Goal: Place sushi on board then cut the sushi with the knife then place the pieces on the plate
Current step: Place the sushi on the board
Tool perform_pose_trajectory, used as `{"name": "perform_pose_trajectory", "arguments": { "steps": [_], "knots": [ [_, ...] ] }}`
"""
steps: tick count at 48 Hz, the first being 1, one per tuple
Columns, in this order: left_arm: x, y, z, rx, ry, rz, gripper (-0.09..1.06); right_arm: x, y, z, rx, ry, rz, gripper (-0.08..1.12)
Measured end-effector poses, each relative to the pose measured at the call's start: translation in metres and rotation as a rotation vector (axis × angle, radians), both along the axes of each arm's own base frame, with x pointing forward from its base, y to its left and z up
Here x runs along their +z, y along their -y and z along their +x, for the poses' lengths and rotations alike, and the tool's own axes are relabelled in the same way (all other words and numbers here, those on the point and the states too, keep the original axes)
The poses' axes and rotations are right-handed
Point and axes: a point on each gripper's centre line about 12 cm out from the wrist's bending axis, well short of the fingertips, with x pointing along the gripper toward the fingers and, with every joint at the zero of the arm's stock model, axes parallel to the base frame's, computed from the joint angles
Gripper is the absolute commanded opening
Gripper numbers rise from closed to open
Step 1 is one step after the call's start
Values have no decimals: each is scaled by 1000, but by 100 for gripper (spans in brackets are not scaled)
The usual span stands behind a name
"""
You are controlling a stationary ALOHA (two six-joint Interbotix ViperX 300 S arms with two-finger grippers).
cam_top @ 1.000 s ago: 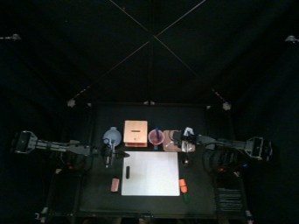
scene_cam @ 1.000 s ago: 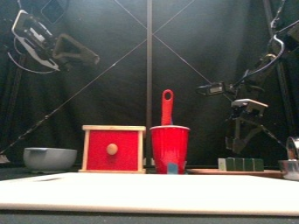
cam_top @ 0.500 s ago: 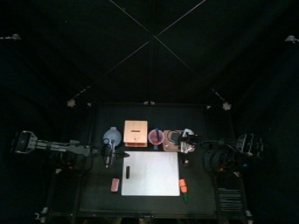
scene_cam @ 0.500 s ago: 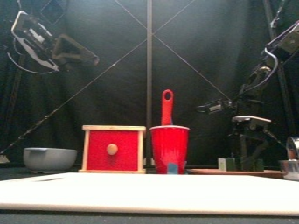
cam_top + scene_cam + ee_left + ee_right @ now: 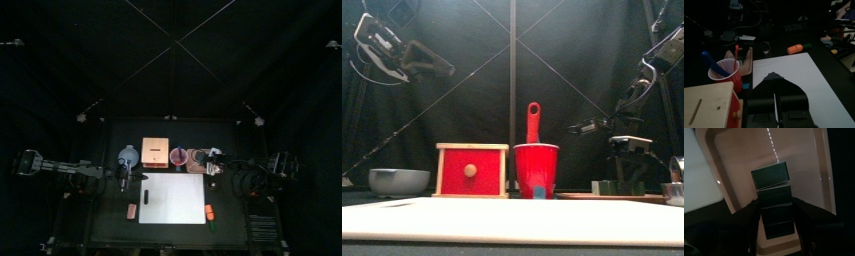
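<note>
R gripper [image 5: 776,208] sits low over pink tray [image 5: 737,158], jaws closed on the sushi roll [image 5: 773,185]; roll's near blocks lie between them, pinched; straddling lengthwise prob. so a squeeze keeps blocks together; white board [image 5: 174,198] is just to its front-left, red cup [image 5: 536,165] w/ knife [image 5: 532,120] just left; L gripper [image 5: 772,77] closed, empty, idle well to the left.

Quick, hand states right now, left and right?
Left hand: closed, empty.
Right hand: closed on the sushi roll on the pink tray.
</note>
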Motion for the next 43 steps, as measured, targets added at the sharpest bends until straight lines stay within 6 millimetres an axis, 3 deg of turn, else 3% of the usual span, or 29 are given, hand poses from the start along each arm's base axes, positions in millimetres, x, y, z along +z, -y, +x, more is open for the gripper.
{"name": "perform_pose_trajectory", "arguments": {
  "steps": [4, 24, 43],
  "knots": [
    [0, 0, 0, 2, 0, 0, 0, 5, -2, -1, -37, 1, 25, 50],
    [0, -2, 0, 8, -2, 0, 0, 76, -27, 10, -310, 194, 235, 51],
    [2, -4, 0, 14, 6, 0, 0, 84, -94, 36, -547, 348, 359, 51]
  ]
}}
